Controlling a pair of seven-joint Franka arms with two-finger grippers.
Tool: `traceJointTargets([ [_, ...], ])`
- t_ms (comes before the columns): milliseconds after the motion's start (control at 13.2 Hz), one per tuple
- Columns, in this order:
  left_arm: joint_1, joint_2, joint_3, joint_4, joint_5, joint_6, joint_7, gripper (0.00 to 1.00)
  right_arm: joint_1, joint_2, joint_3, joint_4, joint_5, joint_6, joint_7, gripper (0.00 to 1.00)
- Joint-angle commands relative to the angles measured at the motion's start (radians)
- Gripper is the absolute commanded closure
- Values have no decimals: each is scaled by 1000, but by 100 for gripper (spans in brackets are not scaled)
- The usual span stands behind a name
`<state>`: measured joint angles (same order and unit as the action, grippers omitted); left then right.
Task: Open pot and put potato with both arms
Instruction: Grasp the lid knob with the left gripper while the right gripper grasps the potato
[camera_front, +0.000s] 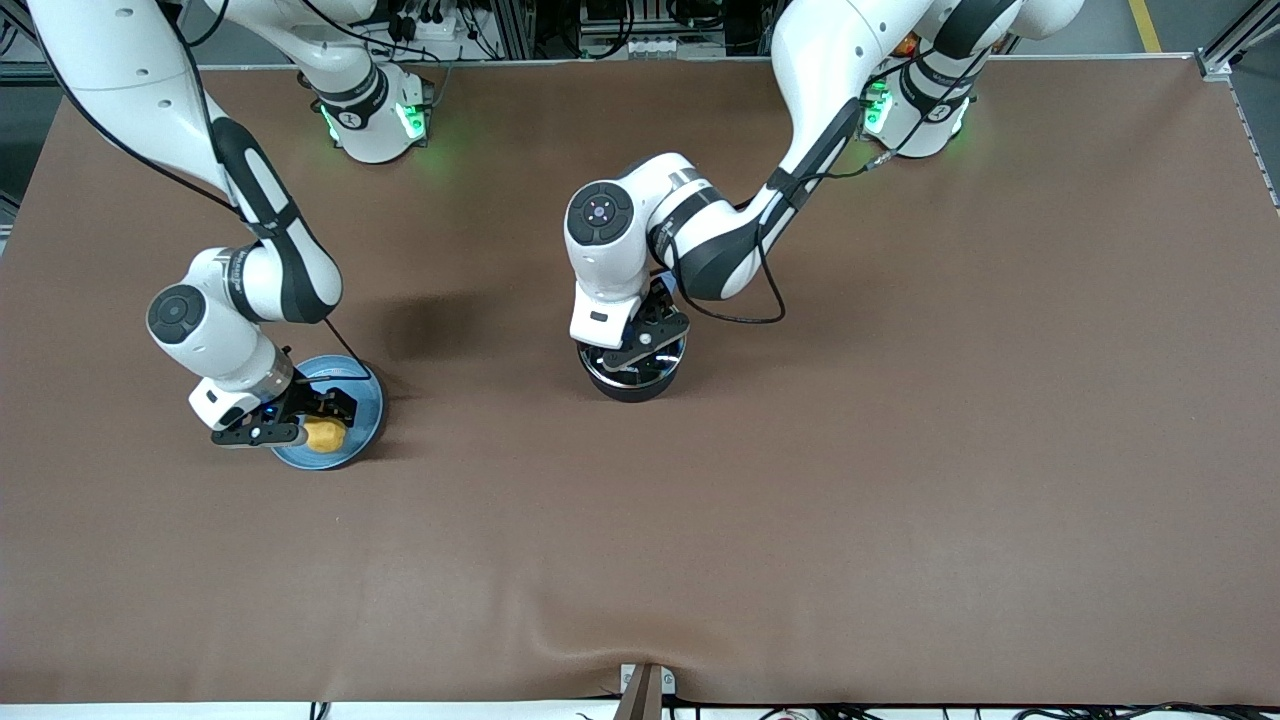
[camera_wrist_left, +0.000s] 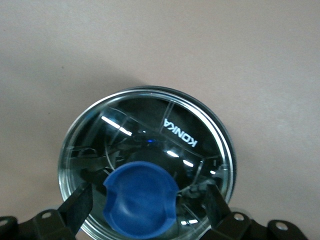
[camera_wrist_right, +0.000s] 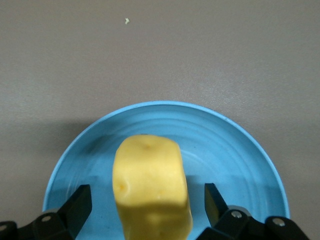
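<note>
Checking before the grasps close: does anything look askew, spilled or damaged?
Nothing stands out. The lid sits level on the pot, the potato lies on the plate, unspilled. The left gripper straddles the knob, the right gripper the potato, both open.

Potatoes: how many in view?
1. The small yellow-orange lumpy potato lies on the flat light-blue plate at the right arm's end of the table, between the open right gripper's fingers. None seen elsewhere.
</note>
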<state>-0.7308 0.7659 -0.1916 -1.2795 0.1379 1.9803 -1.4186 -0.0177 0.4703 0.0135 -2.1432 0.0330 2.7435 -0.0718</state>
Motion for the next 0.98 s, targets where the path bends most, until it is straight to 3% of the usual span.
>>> traceJointTargets([
  [0,-9,-7,9,-1,34,-43,10,0,-8,51,-1,39,-5,27,-22,0],
  [76,-7,-7,9,-1,34,-50,16,0,-10,57,-1,46,-5,27,-22,0],
  [151,-7,-7,8,-1,32,-51,17,0,-11,57,-1,46,-5,27,-22,11],
  [378,-9,-8,8,2,23,-51,3,0,-11,57,-1,46,-5,27,-22,89],
  [454,-9,-8,8,2,20,-51,3,0,-11,57,-1,45,-5,25,-23,100],
  [757,-9,-7,8,2,20,-51,6,1,-5,-25,0,34,-4,-16,-22,100],
  [908,-7,-2,6,2,19,-51,7,14,-4,-106,0,34,-5,-143,-20,100],
])
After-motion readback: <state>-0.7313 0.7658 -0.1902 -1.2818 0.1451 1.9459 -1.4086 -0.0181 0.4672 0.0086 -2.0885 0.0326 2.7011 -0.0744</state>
